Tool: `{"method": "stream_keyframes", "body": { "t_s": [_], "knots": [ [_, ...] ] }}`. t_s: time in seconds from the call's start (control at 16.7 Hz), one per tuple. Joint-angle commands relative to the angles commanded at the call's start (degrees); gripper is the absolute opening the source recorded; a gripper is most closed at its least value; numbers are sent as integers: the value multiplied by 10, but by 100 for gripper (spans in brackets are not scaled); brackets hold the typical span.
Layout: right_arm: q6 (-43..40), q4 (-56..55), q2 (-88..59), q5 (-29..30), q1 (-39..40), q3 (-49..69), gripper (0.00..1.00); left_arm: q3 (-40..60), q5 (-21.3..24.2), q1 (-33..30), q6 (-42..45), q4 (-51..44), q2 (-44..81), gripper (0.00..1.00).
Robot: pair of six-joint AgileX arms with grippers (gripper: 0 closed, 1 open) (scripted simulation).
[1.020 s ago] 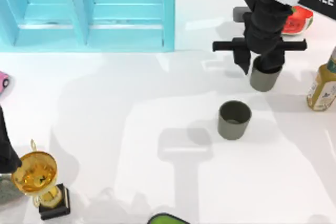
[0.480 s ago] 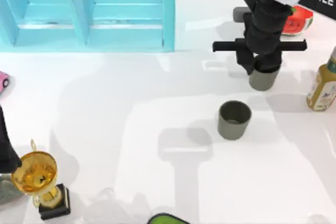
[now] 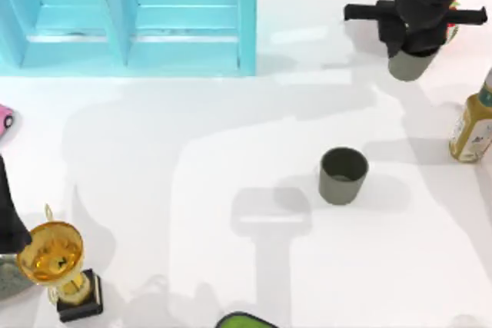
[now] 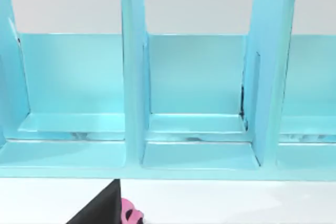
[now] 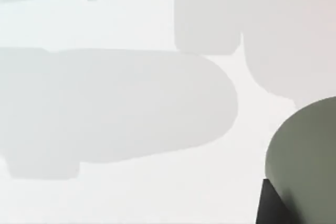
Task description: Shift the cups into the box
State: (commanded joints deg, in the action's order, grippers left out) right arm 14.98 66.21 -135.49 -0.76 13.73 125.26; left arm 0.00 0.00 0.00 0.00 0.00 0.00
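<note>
Your right gripper held one cup clamped above the white table, near its far right. The second cup stood mid-table. The turquoise box sat far left. Left fingers: cannot tell.

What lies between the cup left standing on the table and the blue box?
Nothing: in the top view the stretch from the standing cup up-left to the blue box is bare white table, crossed by shadows.
</note>
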Motion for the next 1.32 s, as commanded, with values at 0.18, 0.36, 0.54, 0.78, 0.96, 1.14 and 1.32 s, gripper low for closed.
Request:
{"method": "stream_keyframes", "body": {
  "t_s": [0.18,0.36,0.54,0.78,0.96,1.14,1.32],
  "knots": [
    [-36,67,26,-1,-34,20,0,0,0,0,0,0,0,100],
    [-60,121,41,12,-58,16,0,0,0,0,0,0,0,100],
    [-64,133,40,18,-64,14,0,0,0,0,0,0,0,100],
    [-61,125,45,17,-68,16,0,0,0,0,0,0,0,100],
    [-56,92,92,16,-123,2,0,0,0,0,0,0,0,100],
    [-77,70,172,17,-218,-64,0,0,0,0,0,0,0,100],
    [-151,71,262,17,-317,-181,0,0,0,0,0,0,0,100]
  ]
}}
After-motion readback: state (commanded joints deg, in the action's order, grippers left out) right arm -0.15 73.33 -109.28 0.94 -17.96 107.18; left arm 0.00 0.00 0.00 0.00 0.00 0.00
